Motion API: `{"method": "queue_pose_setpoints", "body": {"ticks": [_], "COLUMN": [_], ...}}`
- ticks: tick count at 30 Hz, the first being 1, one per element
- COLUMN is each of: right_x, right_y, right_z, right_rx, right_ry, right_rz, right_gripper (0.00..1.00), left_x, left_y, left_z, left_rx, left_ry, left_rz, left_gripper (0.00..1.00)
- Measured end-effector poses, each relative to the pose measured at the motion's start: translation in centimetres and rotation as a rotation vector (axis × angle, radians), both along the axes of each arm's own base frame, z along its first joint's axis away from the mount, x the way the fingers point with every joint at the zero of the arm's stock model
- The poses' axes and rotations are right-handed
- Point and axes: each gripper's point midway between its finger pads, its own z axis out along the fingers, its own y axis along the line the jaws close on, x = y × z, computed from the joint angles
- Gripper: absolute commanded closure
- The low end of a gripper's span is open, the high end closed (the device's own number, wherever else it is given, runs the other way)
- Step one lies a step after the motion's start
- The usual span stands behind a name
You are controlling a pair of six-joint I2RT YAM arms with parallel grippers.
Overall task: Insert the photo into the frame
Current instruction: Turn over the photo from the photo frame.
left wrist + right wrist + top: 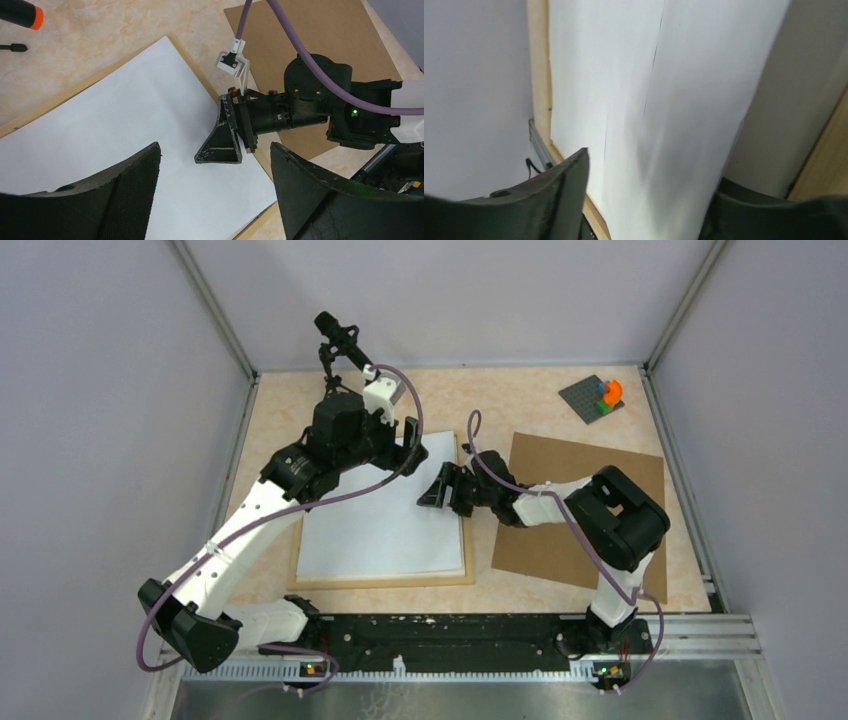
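The light wood frame (380,582) lies flat left of centre, with a white sheet (380,515) inside it, blank side up. No sunset print shows in any view, so I cannot tell whether this sheet is the photo. My left gripper (408,448) is open and empty above the sheet's far right corner; in the left wrist view (215,150) its jaws straddle the sheet (125,115) and the frame strip (75,90). My right gripper (437,490) reaches over the frame's right edge, low on the sheet. In the right wrist view (651,170) its jaws stand apart with the sheet's edge between them.
A brown backing board (590,510) lies right of the frame, under the right arm. A grey plate with small bright bricks (597,397) sits at the back right. A black tool with an orange tip (20,12) lies past the frame's far edge. Walls enclose three sides.
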Motion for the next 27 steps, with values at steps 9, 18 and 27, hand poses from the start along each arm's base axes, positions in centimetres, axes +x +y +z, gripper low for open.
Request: {"method": "queue_pose_setpoints", "body": {"ticks": [9, 18, 27], "right_x": [-0.1, 0.9, 3.4], "right_y": [-2.7, -6.0, -7.0], "right_z": [0.9, 1.2, 1.7], "right_rx": [-0.270, -0.447, -0.442], "right_ry": [-0.032, -0.092, -0.121], "right_rz": [0.014, 0.031, 0.009], "right_gripper": [0.08, 0.13, 0.14], "left_x": [0.0, -0.3, -1.3], "left_y": [-0.2, -0.1, -0.8], "left_z": [-0.6, -1.5, -3.0], "left_rx": [-0.005, -0.002, -0.080], "left_ry": [0.006, 0.028, 0.097], "left_rz": [-0.012, -0.012, -0.014], "left_gripper": [0.16, 0.16, 0.10]}}
